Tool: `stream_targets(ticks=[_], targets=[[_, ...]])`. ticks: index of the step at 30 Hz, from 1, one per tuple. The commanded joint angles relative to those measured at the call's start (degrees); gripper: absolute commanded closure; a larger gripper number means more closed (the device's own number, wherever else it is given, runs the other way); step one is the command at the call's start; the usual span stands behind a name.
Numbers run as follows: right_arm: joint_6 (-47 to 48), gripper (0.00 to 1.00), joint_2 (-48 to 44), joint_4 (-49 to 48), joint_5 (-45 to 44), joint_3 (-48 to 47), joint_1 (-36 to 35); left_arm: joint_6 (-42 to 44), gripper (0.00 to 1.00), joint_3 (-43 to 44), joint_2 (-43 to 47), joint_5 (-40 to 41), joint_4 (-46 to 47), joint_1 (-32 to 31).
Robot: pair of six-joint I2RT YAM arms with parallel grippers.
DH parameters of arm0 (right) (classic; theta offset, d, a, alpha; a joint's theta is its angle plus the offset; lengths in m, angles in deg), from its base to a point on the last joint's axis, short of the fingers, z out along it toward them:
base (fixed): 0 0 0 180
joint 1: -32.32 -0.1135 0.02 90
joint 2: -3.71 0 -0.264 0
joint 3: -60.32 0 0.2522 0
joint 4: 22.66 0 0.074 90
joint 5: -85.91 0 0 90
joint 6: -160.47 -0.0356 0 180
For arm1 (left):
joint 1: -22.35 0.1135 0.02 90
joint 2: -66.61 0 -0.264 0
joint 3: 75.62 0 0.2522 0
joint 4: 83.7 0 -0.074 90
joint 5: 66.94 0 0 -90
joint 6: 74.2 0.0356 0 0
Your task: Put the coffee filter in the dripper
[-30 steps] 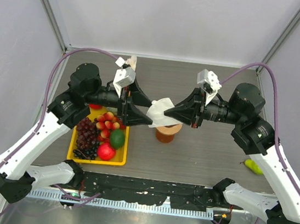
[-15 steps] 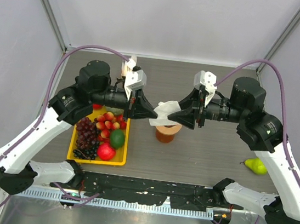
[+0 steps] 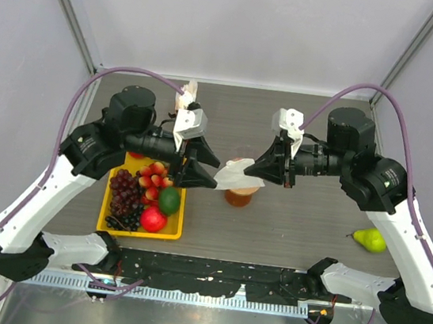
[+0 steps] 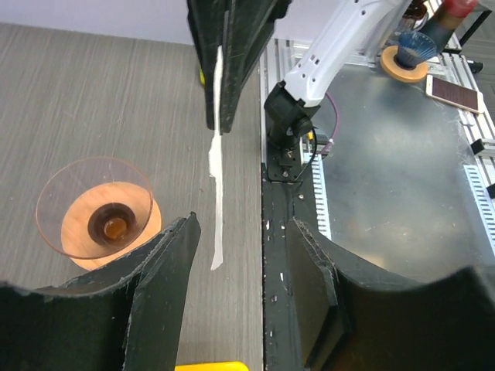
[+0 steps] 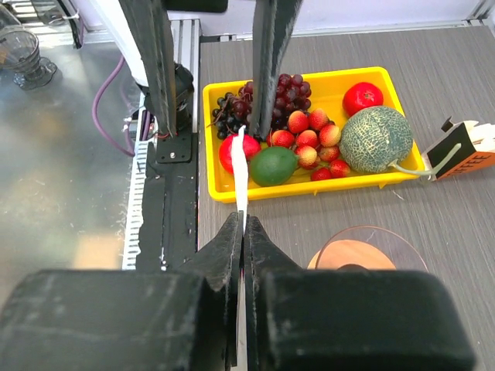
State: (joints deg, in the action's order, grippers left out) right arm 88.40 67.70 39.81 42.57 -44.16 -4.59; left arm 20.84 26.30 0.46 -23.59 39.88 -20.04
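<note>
The coffee filter (image 3: 233,175) is a thin white paper, held in the air high above the dripper (image 3: 244,191), which it mostly hides in the top view. My right gripper (image 3: 253,172) is shut on the filter's right edge. In the right wrist view the filter (image 5: 240,166) sticks out edge-on from the closed gripper (image 5: 244,226), with the dripper (image 5: 363,252) below right. My left gripper (image 3: 208,177) is open and empty just left of the filter. In the left wrist view the filter (image 4: 216,174) hangs ahead of the open gripper (image 4: 244,259), and the dripper (image 4: 97,212) lies to the left.
A yellow tray (image 3: 140,233) of grapes, strawberries, an avocado and an apple sits left of the dripper and also shows in the right wrist view (image 5: 302,188). A green pear (image 3: 367,239) lies at the right. An upright paper bundle (image 3: 188,93) stands at the back.
My left gripper has closed a little but is still part open. My right gripper keeps the filter and has lowered it over the dripper.
</note>
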Motion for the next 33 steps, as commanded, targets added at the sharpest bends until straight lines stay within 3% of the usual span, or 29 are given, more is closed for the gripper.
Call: stream_targets(ticks=[1,9,17,33], targets=[[2.7,0.95,-1.2,-0.1,2.6,-1.0,-0.4,-0.8,0.44,2.9,2.7,-3.8,-0.4,0.6],[5.4,0.95,-1.4,1.1,1.3,-1.3,-3.3,-11.8,0.63,4.7,0.5,-8.0,7.7,0.8],[5.4,0.95,-1.9,1.0,0.1,-1.2,-4.3,-14.4,0.73,3.3,0.1,-8.1,9.3,0.7],[5.7,0.95,-1.6,0.9,-0.2,-2.4,-5.0,-15.2,0.68,2.4,-0.9,-7.5,9.3,0.7]])
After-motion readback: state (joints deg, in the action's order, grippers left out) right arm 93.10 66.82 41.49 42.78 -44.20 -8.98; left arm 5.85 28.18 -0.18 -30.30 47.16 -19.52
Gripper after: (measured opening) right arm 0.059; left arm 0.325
